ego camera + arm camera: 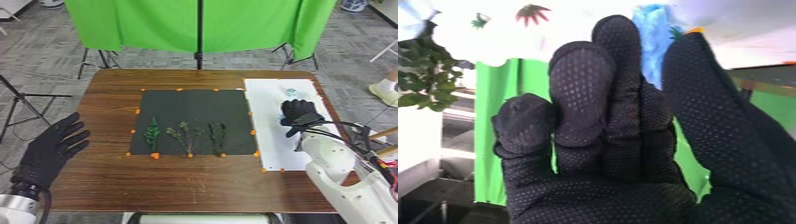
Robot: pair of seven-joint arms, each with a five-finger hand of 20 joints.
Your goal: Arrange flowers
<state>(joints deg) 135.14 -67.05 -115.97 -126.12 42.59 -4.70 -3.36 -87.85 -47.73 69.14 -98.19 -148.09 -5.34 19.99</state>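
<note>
In the head view, my right hand [303,113] is over the white mat [282,92], its fingers curled and closing. Bluish pieces show beside it, and a pale blue object [291,92] lies beyond its fingertips. The right wrist view has a light blue crinkled object [653,37] between the thumb and curled fingers of my right hand [598,200]; contact is unclear. Three sprigs rest separately on the black mat: a leafy green one [153,132], a branching one [185,136] and a dark narrow one [218,137]. Open, my left hand [53,152] is left of them.
Orange markers edge both mats on the brown table [195,185]. A green cloth [142,25] hangs on stands behind it. In the right wrist view are a reddish flower-like shape [533,14] and a leafy green plant [425,75].
</note>
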